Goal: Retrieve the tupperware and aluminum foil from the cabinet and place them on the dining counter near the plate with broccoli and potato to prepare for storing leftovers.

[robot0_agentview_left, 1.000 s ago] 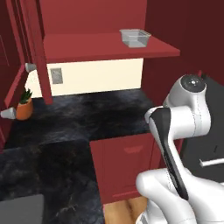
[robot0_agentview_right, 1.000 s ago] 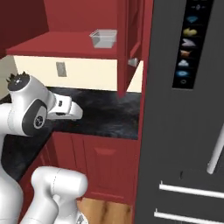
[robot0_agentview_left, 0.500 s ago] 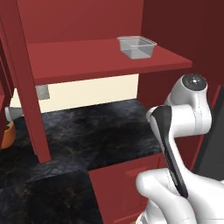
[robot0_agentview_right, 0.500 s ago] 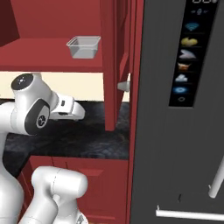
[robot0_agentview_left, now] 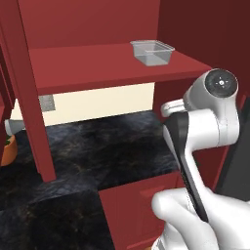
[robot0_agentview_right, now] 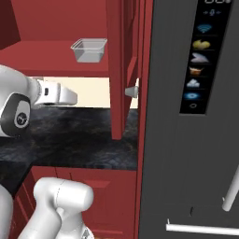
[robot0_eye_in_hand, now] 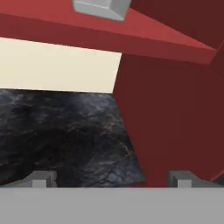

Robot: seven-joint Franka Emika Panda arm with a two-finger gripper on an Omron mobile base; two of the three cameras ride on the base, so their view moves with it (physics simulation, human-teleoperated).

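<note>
**Inspector:** Kitchen wall unit, left base view first. What is on record?

**Assistant:** Dark red cabinet (robot0_agentview_left: 97, 63) standing open, flat red shelf inside. The tupperware (robot0_agentview_left: 152, 52) sits upright on that shelf, toward its right end and near the front edge, nothing in it as far as I can tell. Below runs a black marbled countertop (robot0_agentview_left: 97, 151) against a cream wall. An orange item (robot0_agentview_left: 7, 151) shows at the far left edge, cut off by the frame. The white arm (robot0_agentview_left: 205, 127) rises at lower right, up to shelf level.

**Inspector:** Right base view?

**Assistant:** Same tupperware (robot0_agentview_right: 89, 50) on the shelf, left of a red upright panel (robot0_agentview_right: 116, 70). A pale knob (robot0_agentview_right: 131, 92) projects from the panel's right side. A dark appliance front (robot0_agentview_right: 191, 140) with a column of lit icons stands at right. The arm's forearm (robot0_agentview_right: 51, 92) points right, under the shelf.

**Inspector:** Hand view, and the end effector?

**Assistant:** End effector (robot0_eye_in_hand: 111, 180) spread wide, the two tips far apart, gripping nothing. It faces the countertop (robot0_eye_in_hand: 65, 135) and a red side wall (robot0_eye_in_hand: 175, 118). The tupperware (robot0_eye_in_hand: 103, 8) appears at the top edge, on the shelf above, well apart from the tips.
</note>
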